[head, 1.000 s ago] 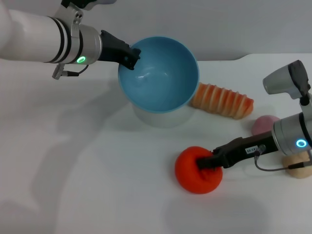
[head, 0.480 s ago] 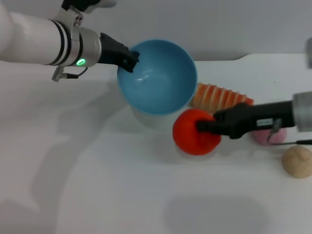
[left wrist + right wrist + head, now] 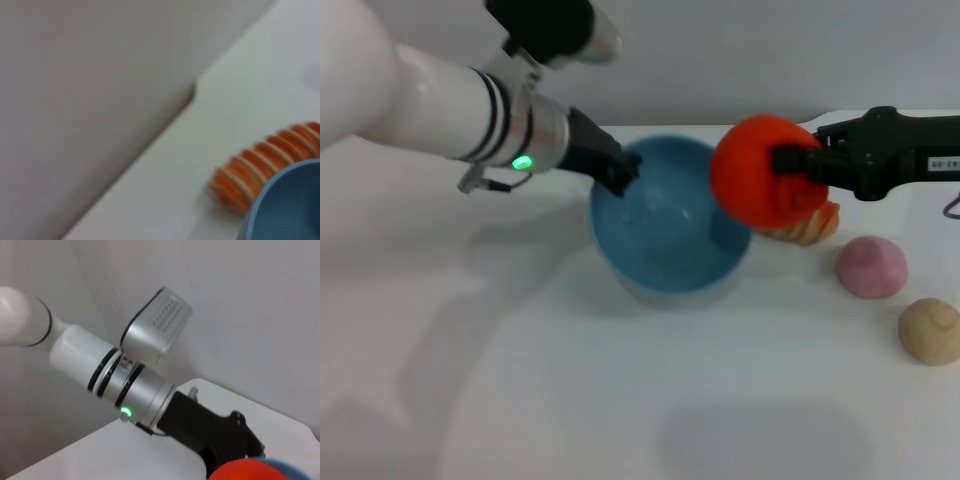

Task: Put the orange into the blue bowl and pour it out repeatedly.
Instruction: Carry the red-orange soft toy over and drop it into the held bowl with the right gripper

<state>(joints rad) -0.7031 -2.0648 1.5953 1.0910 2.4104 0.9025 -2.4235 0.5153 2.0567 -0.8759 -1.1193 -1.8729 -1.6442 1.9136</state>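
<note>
Red-orange and slightly dented by the grip, the orange (image 3: 765, 178) hangs in the air, clenched in the right gripper (image 3: 798, 165), whose arm reaches in from the right. It sits just above and to the right of the blue bowl's (image 3: 665, 280) rim, so the release point, I judge, lies a little further left and down, over the bowl's middle. The left gripper (image 3: 616, 172) pinches the bowl's far-left rim, moving it right and toward the front. The bowl holds nothing (its inside shows only blue). A striped bread loaf (image 3: 810, 226) lies behind the orange; a pink ball (image 3: 871, 267) and a tan ball (image 3: 931, 331) sit well right.
</note>
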